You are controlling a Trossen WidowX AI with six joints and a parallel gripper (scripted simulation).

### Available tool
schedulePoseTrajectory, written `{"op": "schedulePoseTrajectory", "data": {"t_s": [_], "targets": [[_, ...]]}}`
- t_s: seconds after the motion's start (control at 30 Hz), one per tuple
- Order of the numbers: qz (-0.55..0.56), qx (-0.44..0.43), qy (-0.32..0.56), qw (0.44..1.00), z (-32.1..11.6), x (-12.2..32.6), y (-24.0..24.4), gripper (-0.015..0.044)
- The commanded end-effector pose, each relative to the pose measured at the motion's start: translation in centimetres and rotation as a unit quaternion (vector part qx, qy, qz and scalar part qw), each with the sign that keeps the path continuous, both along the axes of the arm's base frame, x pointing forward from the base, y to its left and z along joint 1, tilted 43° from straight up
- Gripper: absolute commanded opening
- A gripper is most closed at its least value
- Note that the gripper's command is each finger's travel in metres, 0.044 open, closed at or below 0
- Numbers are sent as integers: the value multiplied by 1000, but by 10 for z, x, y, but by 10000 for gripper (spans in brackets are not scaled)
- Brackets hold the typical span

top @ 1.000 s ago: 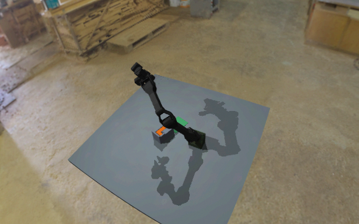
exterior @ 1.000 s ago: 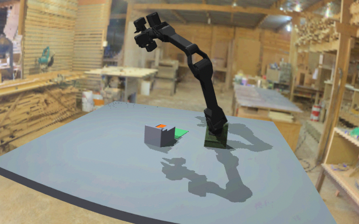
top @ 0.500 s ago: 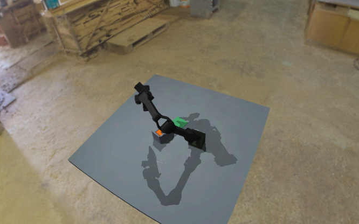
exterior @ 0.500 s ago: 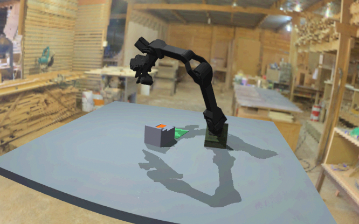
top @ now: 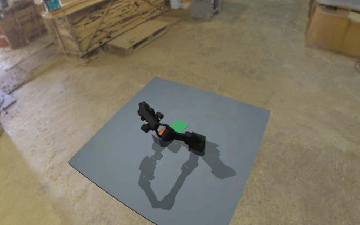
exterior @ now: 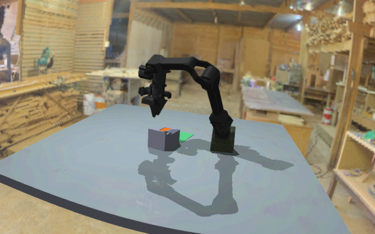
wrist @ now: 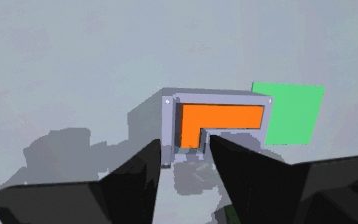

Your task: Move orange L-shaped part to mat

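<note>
The orange L-shaped part (wrist: 220, 117) (exterior: 164, 129) (top: 162, 130) lies flush in the pocket of the grey tray (wrist: 169, 130) (exterior: 161, 140). The green mat (wrist: 292, 112) (exterior: 185, 135) (top: 179, 125) lies flat right beside the tray. My gripper (wrist: 185, 142) (exterior: 155, 113) points down and hangs well above the tray, over the near edge of the part. Its fingers stand partly apart with nothing between them. In the top view the arm covers most of the tray.
The arm's dark base block (exterior: 223, 139) (top: 198, 140) stands on the grey table top (exterior: 96, 174), a little past the mat. The arm arches over the mat and tray. Workshop benches and shelves stand far off around the table.
</note>
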State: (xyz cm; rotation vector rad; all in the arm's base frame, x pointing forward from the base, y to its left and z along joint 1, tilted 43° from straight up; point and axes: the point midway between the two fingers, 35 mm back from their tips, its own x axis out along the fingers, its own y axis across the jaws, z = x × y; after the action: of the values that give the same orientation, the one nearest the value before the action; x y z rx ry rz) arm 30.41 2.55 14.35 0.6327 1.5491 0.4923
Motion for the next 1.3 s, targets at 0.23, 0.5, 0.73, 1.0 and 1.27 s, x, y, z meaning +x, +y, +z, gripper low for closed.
{"op": "schedulePoseTrajectory", "data": {"t_s": [0.23,0.5,0.73,1.0,1.27], "targets": [[-26,16,47,998,1,-13,13,180],[-25,18,46,998,-48,-17,60,180],[-25,18,46,998,-49,-17,61,180],[-25,18,46,998,-58,-17,69,180],[-25,18,46,998,-67,-18,78,180]]}}
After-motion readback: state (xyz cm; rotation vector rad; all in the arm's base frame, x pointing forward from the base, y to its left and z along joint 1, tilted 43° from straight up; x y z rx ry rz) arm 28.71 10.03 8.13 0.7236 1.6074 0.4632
